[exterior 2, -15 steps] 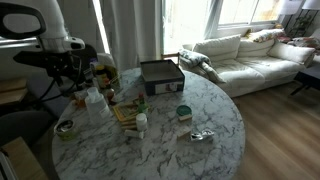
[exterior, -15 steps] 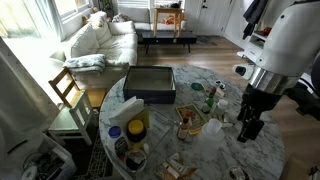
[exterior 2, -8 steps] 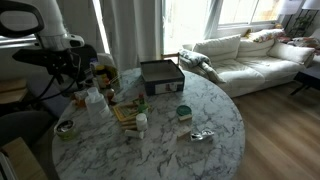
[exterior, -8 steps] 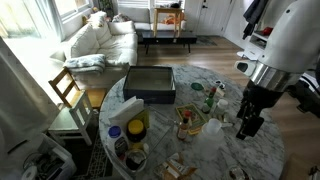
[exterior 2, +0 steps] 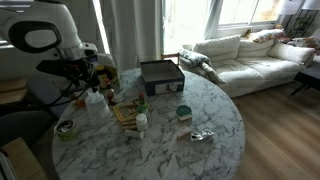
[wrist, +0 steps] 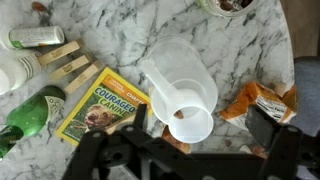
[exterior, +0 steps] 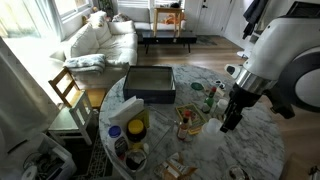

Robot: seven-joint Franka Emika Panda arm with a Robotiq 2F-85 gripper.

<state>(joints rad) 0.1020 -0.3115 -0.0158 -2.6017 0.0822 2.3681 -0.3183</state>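
Jaws of the gripper [wrist: 198, 128] are held spread wide over a clear plastic jug [wrist: 175, 80] set on the marble table [wrist: 235, 40]. At three o'clock of it an orange packet [wrist: 262, 98] is partly hidden by a finger; at eight o'clock a green bottle [wrist: 35, 110] is cut off.

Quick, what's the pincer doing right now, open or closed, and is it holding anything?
Pincer: open, holding nothing, poised above the clear plastic cup.
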